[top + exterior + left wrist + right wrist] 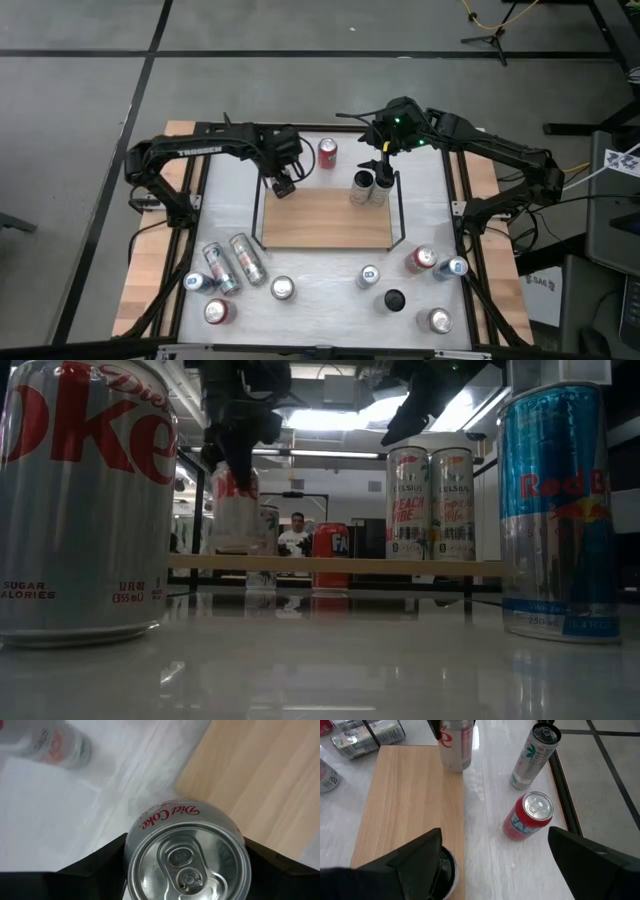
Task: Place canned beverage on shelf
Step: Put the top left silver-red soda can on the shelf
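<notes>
The shelf is a light wooden board with black end rails, raised above the white table. My left gripper is shut on a Diet Coke can at the shelf's far left corner; it also shows in the low view and the right wrist view. Two slim cans stand upright on their bases at the shelf's far right corner. My right gripper hangs open just above them, touching nothing. My left gripper pinches the Diet Coke can's opposite side walls near its top between its two fingers. The fingers come from above, pointing down. The can is upright, its base level with the shelf's top; whether it rests there I cannot tell.
A red can and a slim can stand on the table beyond the shelf's far edge. Several cans stand or lie along the near edge, among them a Diet Coke and a Red Bull. A person shows far behind.
</notes>
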`<state>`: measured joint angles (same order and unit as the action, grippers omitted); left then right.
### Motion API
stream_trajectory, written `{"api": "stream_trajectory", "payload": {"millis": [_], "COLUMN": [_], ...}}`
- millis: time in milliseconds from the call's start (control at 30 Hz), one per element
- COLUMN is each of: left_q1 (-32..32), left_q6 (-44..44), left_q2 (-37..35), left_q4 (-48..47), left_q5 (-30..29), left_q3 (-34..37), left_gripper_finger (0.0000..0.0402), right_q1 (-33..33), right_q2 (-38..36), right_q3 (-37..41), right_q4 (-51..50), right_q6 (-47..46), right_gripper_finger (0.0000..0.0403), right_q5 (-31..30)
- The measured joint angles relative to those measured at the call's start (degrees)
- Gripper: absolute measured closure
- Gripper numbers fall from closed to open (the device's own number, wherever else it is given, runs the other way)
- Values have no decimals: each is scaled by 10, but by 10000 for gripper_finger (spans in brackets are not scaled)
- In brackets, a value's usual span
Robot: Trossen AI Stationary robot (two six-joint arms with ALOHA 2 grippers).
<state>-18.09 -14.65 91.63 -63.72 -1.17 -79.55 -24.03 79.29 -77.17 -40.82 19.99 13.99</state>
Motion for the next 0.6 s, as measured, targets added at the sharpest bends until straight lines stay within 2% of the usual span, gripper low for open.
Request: {"api": "stream_trajectory", "payload": {"millis": [333,600], "left_q1": [0,1], "left_q6": [17,17], "left_q2": [-12,-11], "left_q4": [14,15], "left_q5": [-4,-4], "left_q3": [49,52], "left_gripper_finger": [114,111], "right_q1": [0,0], "right_q2": [0,0], "right_q3": [0,0], "right_q4": [0,0], "right_q6": [0,0], "right_gripper_finger": [42,42], "right_q5": [0,0]}}
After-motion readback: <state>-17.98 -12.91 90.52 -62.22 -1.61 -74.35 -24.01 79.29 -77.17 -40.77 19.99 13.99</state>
